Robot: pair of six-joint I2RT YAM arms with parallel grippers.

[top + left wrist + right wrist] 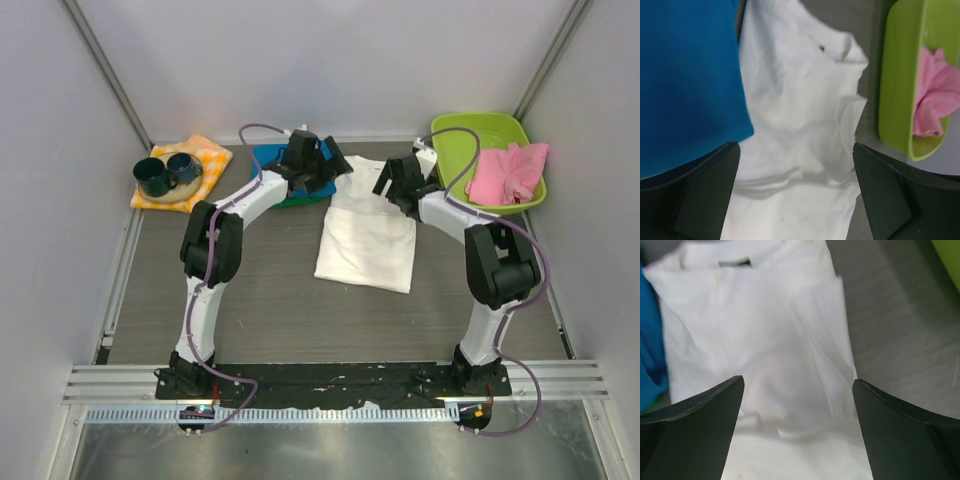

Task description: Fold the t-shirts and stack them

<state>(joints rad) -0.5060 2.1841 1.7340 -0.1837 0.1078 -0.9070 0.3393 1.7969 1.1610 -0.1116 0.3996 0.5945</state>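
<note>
Two arms (215, 245) (495, 260) extended, grippers (322, 172) (390, 185) spread over white t-shirt (365, 240)

Seen from above, the left arm (250, 200) covers most of the blue t-shirt (263, 158) — around it shows some blue, with a green edge (293, 203) below. On the white t-shirt (765, 340), the neck label (735, 262) is too blurred to read. The left wrist view's right edge cuts off the pink cloth (937, 95).
</note>
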